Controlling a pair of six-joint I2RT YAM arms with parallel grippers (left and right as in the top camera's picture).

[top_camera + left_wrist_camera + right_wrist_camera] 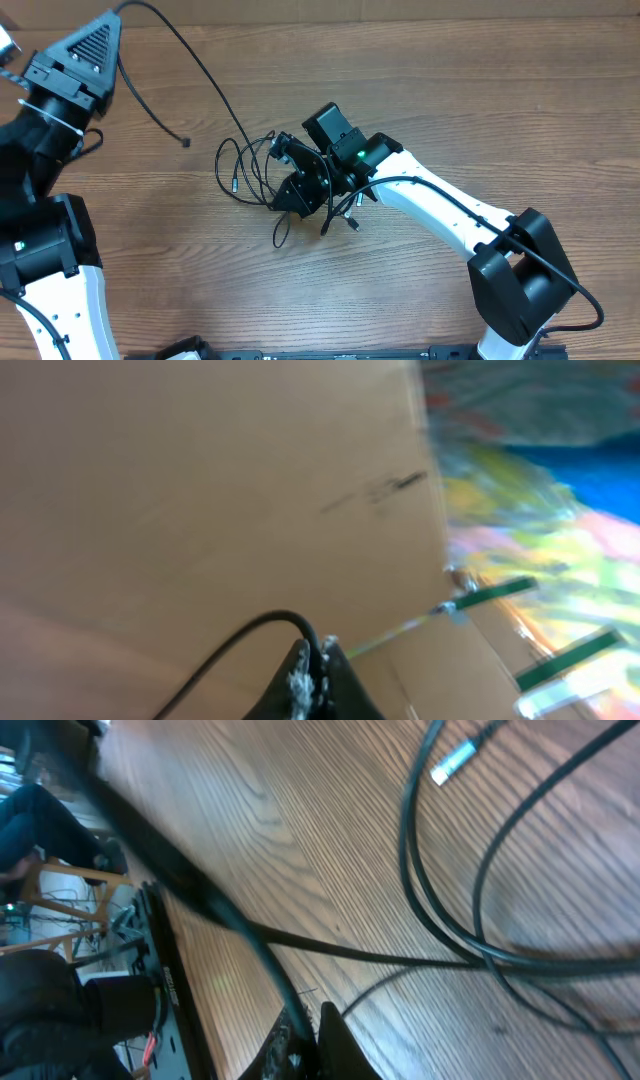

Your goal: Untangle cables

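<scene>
cables (248,170): thin black round loops on the wood-grain table (450,100), tangled under and just beside the right gripper (305,1038) | handling: we judge them light, limp and smooth-jacketed, best taken near a silver plug (452,760) | right gripper: pinched on one strand | left gripper (315,665): well apart from it, clenched on another strand

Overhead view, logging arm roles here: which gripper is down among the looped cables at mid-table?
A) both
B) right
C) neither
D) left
B: the right gripper sits amid the cables at mid-table, while the left gripper is off at the far-left corner, pinching one strand.
</scene>
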